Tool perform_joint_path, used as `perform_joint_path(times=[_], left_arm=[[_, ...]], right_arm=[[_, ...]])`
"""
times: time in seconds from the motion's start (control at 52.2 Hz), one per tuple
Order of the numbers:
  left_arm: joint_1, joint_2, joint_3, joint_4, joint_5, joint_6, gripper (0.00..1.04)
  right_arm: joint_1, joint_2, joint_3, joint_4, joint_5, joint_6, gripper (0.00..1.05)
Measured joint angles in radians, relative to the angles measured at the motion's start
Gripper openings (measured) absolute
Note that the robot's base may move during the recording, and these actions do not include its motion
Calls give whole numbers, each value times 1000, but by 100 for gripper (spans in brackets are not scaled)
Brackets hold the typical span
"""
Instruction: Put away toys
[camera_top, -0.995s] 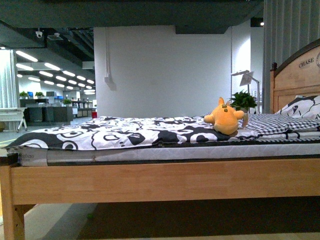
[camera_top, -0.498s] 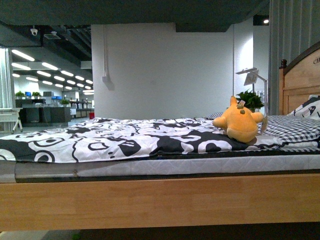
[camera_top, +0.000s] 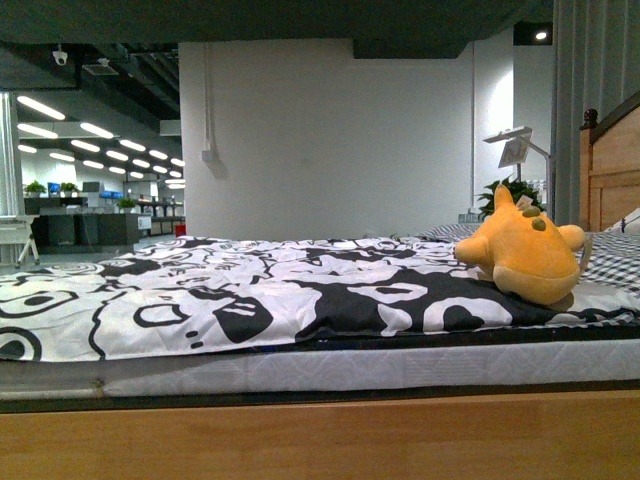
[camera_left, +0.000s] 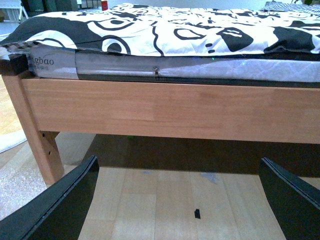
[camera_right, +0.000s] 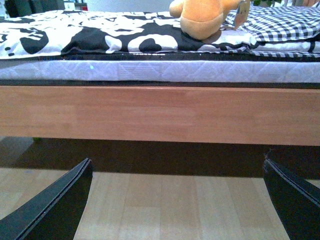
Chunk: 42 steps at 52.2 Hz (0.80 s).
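Observation:
An orange-yellow plush toy (camera_top: 525, 255) lies on the bed's black-and-white patterned cover (camera_top: 250, 295), at the right in the front view. The right wrist view shows the toy (camera_right: 201, 17) on the cover beside a checked sheet. Neither arm appears in the front view. My left gripper (camera_left: 180, 200) is open, low over the wooden floor, facing the bed's wooden side rail (camera_left: 165, 110). My right gripper (camera_right: 177, 200) is also open and empty, low in front of the side rail (camera_right: 160, 115), well short of the toy.
A wooden headboard (camera_top: 608, 170) rises at the right, with a potted plant (camera_top: 512, 192) and a lamp (camera_top: 520, 150) behind the bed. A bed leg (camera_left: 42, 145) stands at the corner in the left wrist view. A small black mark (camera_left: 197, 213) lies on the floor.
The front view has moved closer to the bed: the toy looks larger and sits further right, and the bed frame has dropped low in the picture.

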Motion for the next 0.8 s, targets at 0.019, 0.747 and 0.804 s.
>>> perform_joint_path(times=[0.019,0.747,0.804], left_arm=[[0,0,0,0,-1,0,99],[0,0,0,0,0,0,99],[0,1,0,0,0,0,99]], right_arm=[[0,0,0,0,0,0,104],[0,0,0,0,0,0,104],[0,0,0,0,1,0,104]])
